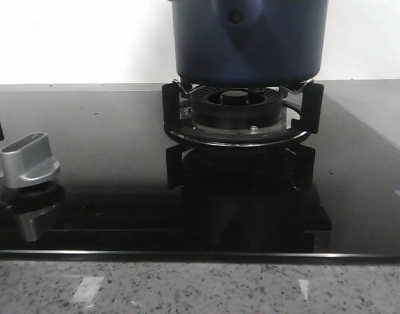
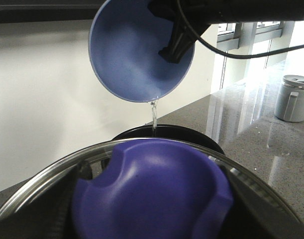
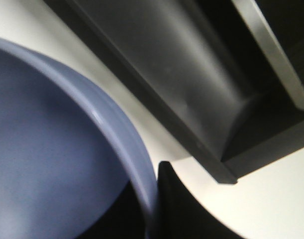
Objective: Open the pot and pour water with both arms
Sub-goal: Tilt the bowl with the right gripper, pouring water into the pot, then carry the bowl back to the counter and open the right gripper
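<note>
The dark navy pot (image 1: 249, 39) stands on the burner at the back centre; no gripper shows in the front view. In the left wrist view its dark open mouth (image 2: 191, 135) lies beyond the glass lid (image 2: 37, 186). My left gripper (image 2: 152, 230) holds that lid by its purple-blue knob (image 2: 152, 189); its fingers are mostly hidden. My right gripper (image 2: 177, 45) pinches the rim of a light blue bowl (image 2: 137, 50), tilted above the pot. A thin stream of water (image 2: 153, 117) runs from the bowl into the pot. In the right wrist view the gripper (image 3: 152, 204) is shut on the bowl's rim (image 3: 117, 134).
The pot rests on a black burner grate (image 1: 239, 114) on a black glass hob (image 1: 108, 131). A silver knob (image 1: 28, 160) stands at the hob's left. A granite edge (image 1: 200, 288) runs along the front. A grey lidded jug (image 2: 293, 97) stands on the counter. A range hood (image 3: 191, 74) hangs above.
</note>
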